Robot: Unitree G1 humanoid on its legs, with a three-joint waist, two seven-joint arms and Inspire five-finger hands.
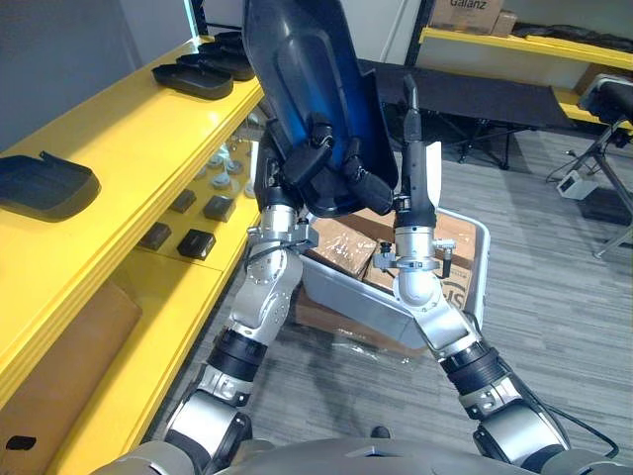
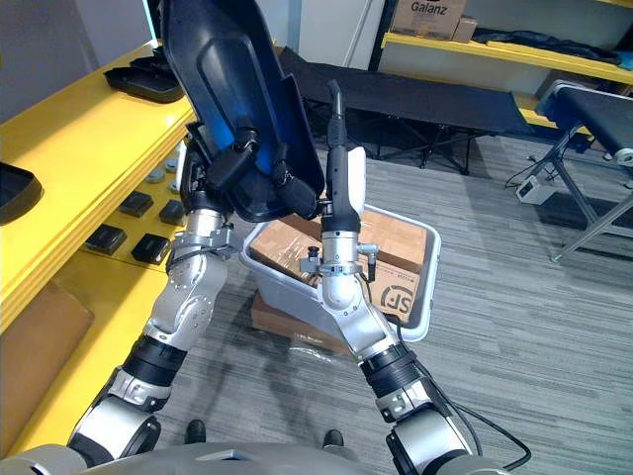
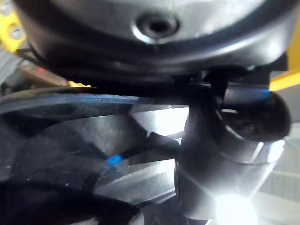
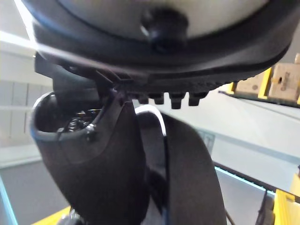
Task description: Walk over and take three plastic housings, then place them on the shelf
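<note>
A large black plastic housing stands upright in front of me, its hollow side towards me, just right of the yellow shelf. My left hand is curled over its lower edge; the glossy housing shows close in the left wrist view. My right hand stands upright at the housing's right edge with its fingers straight, beside or touching it. More black housings lie on the shelf's top board: one near and several further along, one behind another.
Small black blocks and round parts lie on the lower shelf board. A grey bin with cardboard boxes sits on the floor under my arms. A black folding cot and another yellow rack stand behind.
</note>
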